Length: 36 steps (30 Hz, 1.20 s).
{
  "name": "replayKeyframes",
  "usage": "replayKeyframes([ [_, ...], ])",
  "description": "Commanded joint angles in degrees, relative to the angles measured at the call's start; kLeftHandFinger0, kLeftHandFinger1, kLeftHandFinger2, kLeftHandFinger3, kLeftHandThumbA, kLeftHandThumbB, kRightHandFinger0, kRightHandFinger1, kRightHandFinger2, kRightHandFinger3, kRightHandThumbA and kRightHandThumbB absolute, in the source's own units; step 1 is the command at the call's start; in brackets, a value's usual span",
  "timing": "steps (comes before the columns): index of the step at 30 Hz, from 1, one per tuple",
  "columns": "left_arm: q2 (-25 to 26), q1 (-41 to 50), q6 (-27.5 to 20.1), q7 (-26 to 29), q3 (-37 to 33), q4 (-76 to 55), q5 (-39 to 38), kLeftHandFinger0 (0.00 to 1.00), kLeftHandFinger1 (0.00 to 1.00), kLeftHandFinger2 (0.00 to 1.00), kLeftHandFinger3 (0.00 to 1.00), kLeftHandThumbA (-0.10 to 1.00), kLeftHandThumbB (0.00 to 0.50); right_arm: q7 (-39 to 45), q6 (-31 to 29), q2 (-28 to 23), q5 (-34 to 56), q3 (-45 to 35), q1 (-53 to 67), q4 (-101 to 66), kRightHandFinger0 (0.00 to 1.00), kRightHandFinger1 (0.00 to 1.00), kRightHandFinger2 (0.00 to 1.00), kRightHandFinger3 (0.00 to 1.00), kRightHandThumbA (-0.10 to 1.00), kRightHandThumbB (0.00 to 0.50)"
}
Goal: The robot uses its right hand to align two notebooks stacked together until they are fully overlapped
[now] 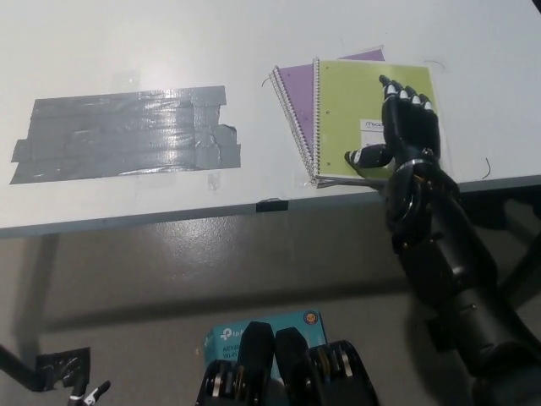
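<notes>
A green spiral notebook (351, 93) lies on a purple notebook (294, 91) near the white table's front edge (169, 216). The purple one is skewed: it sticks out along the green one's left side, and one corner shows at the top. My black right hand (407, 127) rests open on the green cover's lower right part, over its white label, with the fingers pointing away from me. Only a sliver of my black left hand (84, 394) shows at the bottom left, below the table.
A large patch of grey tape (127, 131) covers the table's left half. A small black piece (272, 204) sits on the front edge. On the floor below lie a teal box (254, 334) and a scrap of tape (59, 368).
</notes>
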Motion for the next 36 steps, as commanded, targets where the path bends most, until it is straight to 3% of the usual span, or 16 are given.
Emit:
replayKeyframes([
  [1,0.5,0.3,-2.0,-0.6,0.2,-1.0,-0.2,0.64,0.65,0.65,1.0,1.0,0.5,-0.5,1.9,-1.2,1.5,1.0,-1.2,-0.9,1.0,1.0,1.0,1.0,1.0,0.349],
  [2,0.3,0.4,-2.0,-0.4,0.4,-1.0,-0.4,0.52,0.61,0.64,1.0,1.0,0.5,-0.1,2.3,-1.8,1.4,0.9,-0.3,-1.8,1.0,1.0,1.0,1.0,1.0,0.335],
  [7,0.5,0.0,-2.5,-0.5,0.1,-0.6,0.1,0.5,0.6,0.62,1.0,1.0,0.5,-0.3,2.1,-3.0,2.1,1.7,1.0,-1.8,1.0,1.0,1.0,1.0,1.0,0.326],
  [17,0.5,0.0,-1.5,-0.4,-0.2,-1.2,0.2,0.6,0.63,0.62,1.0,1.0,0.5,0.7,0.2,-3.1,2.2,7.4,3.1,-0.8,1.0,1.0,1.0,1.0,1.0,0.372],
  [21,0.6,-0.2,-2.6,-0.8,-0.2,-0.8,0.0,0.64,0.65,0.63,1.0,1.0,0.5,1.2,0.1,-2.5,2.6,9.2,4.0,-1.6,1.0,1.0,1.0,1.0,1.0,0.352],
  [29,0.6,-0.1,-2.4,-0.9,0.1,-0.9,-0.5,0.61,0.65,0.64,1.0,1.0,0.5,1.0,0.1,-4.8,3.3,9.8,7.1,-0.8,1.0,1.0,1.0,1.0,1.0,0.379],
  [34,0.7,0.0,-2.7,-0.9,0.1,-0.4,-0.3,0.63,0.66,0.63,1.0,1.0,0.5,2.5,0.9,-6.2,4.6,9.2,9.0,-0.9,1.0,1.0,1.0,1.0,1.0,0.363],
  [36,0.5,-0.1,-2.8,-0.6,0.1,-0.3,-0.1,0.56,0.63,0.62,1.0,1.0,0.5,3.0,1.0,-6.8,4.5,9.7,9.4,-0.5,1.0,1.0,1.0,1.0,1.0,0.368],
])
